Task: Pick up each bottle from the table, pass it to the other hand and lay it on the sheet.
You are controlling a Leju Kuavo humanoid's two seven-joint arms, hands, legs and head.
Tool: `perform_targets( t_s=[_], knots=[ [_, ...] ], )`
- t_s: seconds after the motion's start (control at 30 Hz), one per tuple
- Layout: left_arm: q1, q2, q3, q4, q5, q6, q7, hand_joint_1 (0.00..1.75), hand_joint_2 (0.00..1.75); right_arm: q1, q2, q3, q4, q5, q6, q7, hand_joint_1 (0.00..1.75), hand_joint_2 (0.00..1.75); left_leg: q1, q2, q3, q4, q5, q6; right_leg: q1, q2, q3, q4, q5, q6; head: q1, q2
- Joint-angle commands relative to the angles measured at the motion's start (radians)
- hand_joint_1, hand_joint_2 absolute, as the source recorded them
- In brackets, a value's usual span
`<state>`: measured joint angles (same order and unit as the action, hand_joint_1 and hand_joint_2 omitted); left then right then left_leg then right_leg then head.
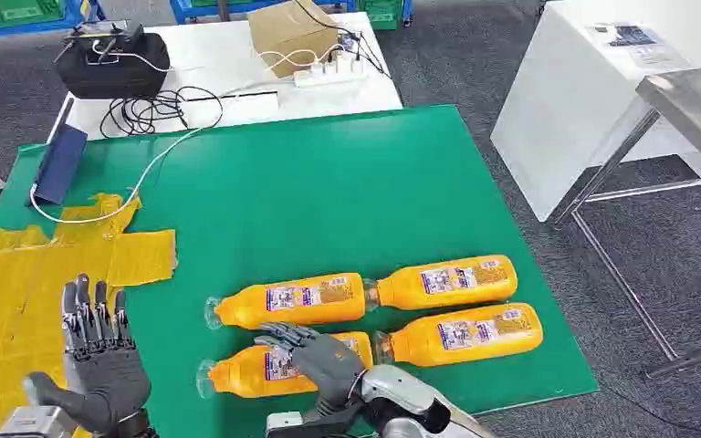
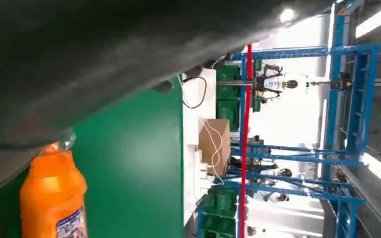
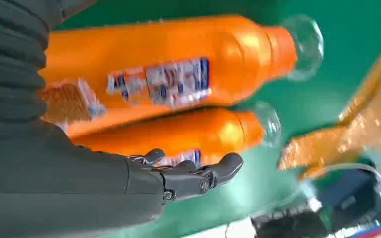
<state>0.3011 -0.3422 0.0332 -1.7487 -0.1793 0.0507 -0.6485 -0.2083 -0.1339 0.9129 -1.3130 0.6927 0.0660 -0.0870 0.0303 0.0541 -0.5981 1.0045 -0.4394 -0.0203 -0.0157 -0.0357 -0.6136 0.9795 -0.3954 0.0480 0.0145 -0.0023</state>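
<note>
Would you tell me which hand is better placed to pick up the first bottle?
The right hand: it hovers open just over the nearest bottle. The left hand is open over the yellow sheet, away from all four bottles.
</note>
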Motion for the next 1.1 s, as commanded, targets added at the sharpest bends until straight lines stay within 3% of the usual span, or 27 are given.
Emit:
perform_targets(
  t_s=[0.03, 0.27, 0.5, 0.53, 0.57, 0.73, 0.83, 0.93, 0.97, 1.0, 1.07, 1.1],
  knots=[
    [-0.002, 0.0, 0.015, 0.053, -0.009, 0.005, 0.015, 0.0, 0.0, -0.108, -0.026, 0.142, 0.175, 0.043, 0.009, 0.071, 0.0, 1.75, -0.001, -0.003, 0.007, -0.002, -0.001, 0.003, -0.001, 0.004, 0.006, -0.002, -0.001, -0.002, 0.0, 0.0],
    [-0.006, 0.004, 0.022, 0.041, 0.004, 0.006, 0.046, 0.0, 0.0, -0.18, -0.042, 0.223, 0.251, 0.074, 0.161, 0.156, 0.0, 1.75, 0.0, -0.002, 0.005, -0.001, -0.001, 0.002, 0.0, 0.003, 0.004, -0.001, -0.001, -0.002, 0.0, 0.0],
    [-0.041, 0.043, -0.041, 0.081, 0.02, 0.048, 0.066, 0.0, 0.0, -0.242, -0.105, 0.364, 0.354, 0.133, 0.267, 0.165, 0.0, 1.75, 0.0, -0.004, 0.01, -0.002, 0.0, 0.002, -0.001, 0.0, 0.008, -0.002, -0.001, -0.001, 0.0, 0.0],
    [-0.046, 0.039, -0.041, 0.077, 0.051, 0.048, 0.041, 0.0, 0.0, -0.266, -0.123, 0.382, 0.342, 0.14, 0.276, 0.184, 1.48, 1.75, 0.0, -0.007, 0.011, -0.003, 0.0, 0.003, -0.001, -0.001, 0.011, -0.003, -0.001, -0.002, 0.0, 0.0],
    [-0.052, 0.045, -0.051, 0.075, 0.059, 0.056, 0.043, 0.0, 0.0, -0.283, -0.149, 0.383, 0.316, 0.113, 0.302, 0.184, 1.75, 1.75, -0.001, -0.005, 0.01, -0.002, 0.0, 0.002, -0.001, -0.001, 0.009, -0.002, -0.001, -0.001, 0.0, 0.0],
    [-0.052, 0.025, -0.033, 0.062, 0.122, 0.103, 0.048, 0.0, 0.0, -0.284, -0.178, 0.393, 0.302, 0.076, 0.326, 0.179, 1.75, 1.75, -0.002, -0.011, 0.016, -0.003, 0.0, 0.005, -0.003, -0.003, 0.016, -0.004, -0.002, 0.0, -0.001, 0.0],
    [-0.049, 0.019, -0.017, 0.047, 0.144, 0.119, 0.048, 0.0, 0.0, -0.277, -0.182, 0.399, 0.301, 0.072, 0.321, 0.182, 1.75, 1.75, -0.002, -0.008, 0.021, -0.003, -0.001, 0.007, -0.003, -0.001, 0.021, -0.006, -0.001, 0.001, 0.0, 0.0],
    [-0.035, -0.007, 0.019, 0.009, 0.263, 0.255, 0.043, 0.0, 0.0, -0.25, -0.185, 0.377, 0.298, 0.029, 0.288, 0.205, 1.75, 1.75, -0.002, -0.01, 0.024, -0.001, -0.003, 0.009, -0.004, -0.003, 0.021, -0.005, -0.003, 0.002, -0.001, 0.0],
    [-0.027, -0.007, 0.03, -0.007, 0.296, 0.306, 0.041, 0.0, 0.0, -0.231, -0.171, 0.342, 0.303, -0.006, 0.251, 0.213, 1.75, 1.75, -0.002, -0.008, 0.027, -0.001, -0.005, 0.01, -0.004, -0.004, 0.018, -0.005, -0.005, 0.004, 0.0, 0.0],
    [-0.004, -0.007, 0.043, -0.038, 0.329, 0.366, 0.026, 0.0, 0.0, -0.172, -0.106, 0.227, 0.311, -0.104, 0.091, 0.175, 1.75, 1.75, -0.003, -0.011, 0.027, -0.002, -0.005, 0.012, -0.004, -0.005, 0.019, -0.006, -0.006, 0.004, -0.001, 0.0],
    [0.033, -0.007, 0.064, -0.071, 0.403, 0.335, 0.018, 0.0, 0.0, -0.015, 0.023, 0.005, 0.246, -0.396, -0.001, 0.014, 1.75, 1.75, -0.002, -0.005, 0.032, -0.003, -0.007, 0.011, -0.004, -0.001, 0.023, -0.007, -0.008, 0.005, -0.001, 0.0],
    [0.048, -0.007, 0.069, -0.084, 0.431, 0.303, 0.014, 0.0, 0.0, 0.047, 0.066, -0.037, 0.148, -0.412, -0.086, -0.017, 1.75, 1.75, -0.001, -0.005, 0.032, -0.004, -0.007, 0.011, -0.003, 0.0, 0.024, -0.009, -0.007, 0.004, -0.001, 0.0]
  ],
)
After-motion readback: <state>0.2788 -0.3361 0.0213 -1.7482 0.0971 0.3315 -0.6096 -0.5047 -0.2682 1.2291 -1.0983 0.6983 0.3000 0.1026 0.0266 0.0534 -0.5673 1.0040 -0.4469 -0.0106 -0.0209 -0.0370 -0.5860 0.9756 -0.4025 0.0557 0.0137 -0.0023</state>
